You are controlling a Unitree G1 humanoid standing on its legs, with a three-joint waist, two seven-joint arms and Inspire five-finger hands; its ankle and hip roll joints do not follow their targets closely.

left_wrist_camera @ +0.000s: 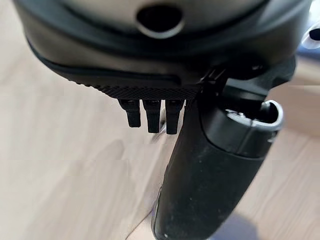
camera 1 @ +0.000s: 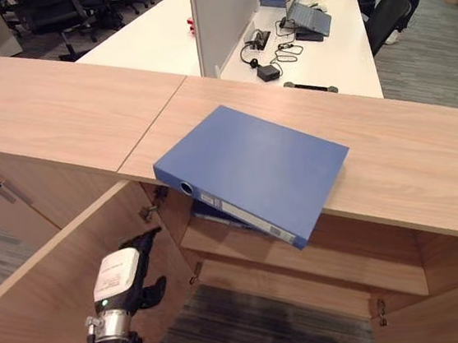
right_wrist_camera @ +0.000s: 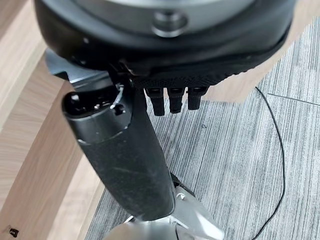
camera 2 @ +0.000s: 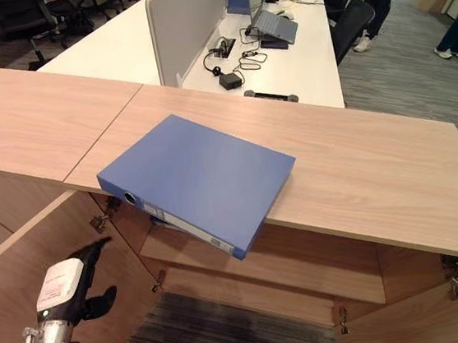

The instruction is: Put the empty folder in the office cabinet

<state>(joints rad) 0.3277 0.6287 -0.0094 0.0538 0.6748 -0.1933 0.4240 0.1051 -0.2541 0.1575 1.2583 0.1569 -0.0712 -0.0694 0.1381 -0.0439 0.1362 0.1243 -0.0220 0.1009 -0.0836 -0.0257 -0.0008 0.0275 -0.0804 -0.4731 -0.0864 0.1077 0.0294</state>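
Presently the blue folder [camera 1: 253, 169] is lying flat on the cabinet top [camera 1: 410, 159], its spine end overhanging the front edge above the open compartment. The left hand [camera 1: 128, 270] is hovering low beside the open cabinet door [camera 1: 36, 293], fingers relaxed, holding nothing. The right hand [right_wrist_camera: 125, 160] is hanging over carpet [right_wrist_camera: 240, 165], fingers likewise straight and empty.

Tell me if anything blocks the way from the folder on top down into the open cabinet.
Nothing visible does. The folder lies flat on the cabinet top, its spine end hanging over the front edge above the open compartment. The door is swung open and the left hand is beside it, below the folder and apart from it.
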